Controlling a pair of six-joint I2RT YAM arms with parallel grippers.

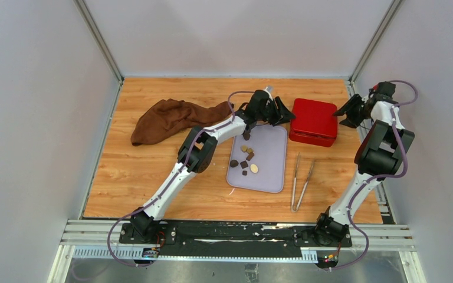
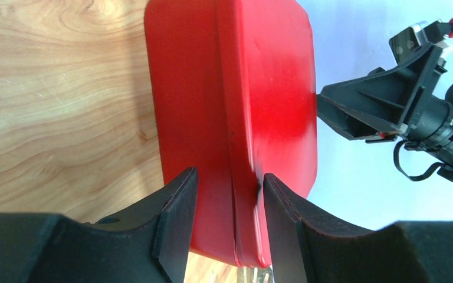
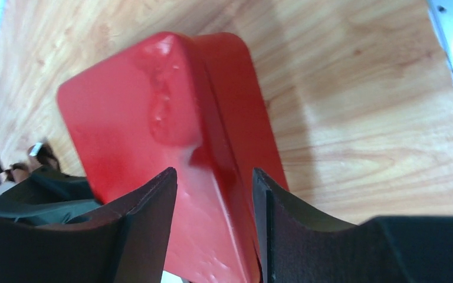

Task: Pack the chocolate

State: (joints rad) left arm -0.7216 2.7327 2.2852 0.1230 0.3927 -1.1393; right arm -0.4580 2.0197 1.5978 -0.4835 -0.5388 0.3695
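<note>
- Your left gripper (image 2: 230,177) stands about half open with nothing in it. Its fingers point at the left end of the red tin (image 1: 314,121), and the seam between lid and base shows in the gap between them.
- Your right gripper (image 3: 215,171) is also partly open and empty, facing the tin's opposite end. That end's seam sits slightly toward its right finger.
- I judge the step in hand to be opening the tin, which lies shut on the tabletop (image 1: 153,171). Neither wrist view shows a finger clearly pressing on the metal.
- Decide which gripper steadies the base and which lifts the lid. If both pinch across the seam, you clamp the tin shut.
- Bring the steadying fingers low onto the base and set the lifting fingers on the lid's rim alone, above the seam.
- The painted metal looks glossy and will probably slip, so close firmly before you pull and lift straight up, not at a tilt.
- The chocolate (image 1: 246,159) lies loose in a small cluster on the left half of the lavender tray (image 1: 271,177), just beside the tin.
- The left arm reaches over the tray's far corner, so keep the elbow high and don't sweep the pieces.
- The tongs (image 1: 302,180) lie near the tray's right side, and the brown cloth (image 1: 165,118) lies at the back left.
</note>
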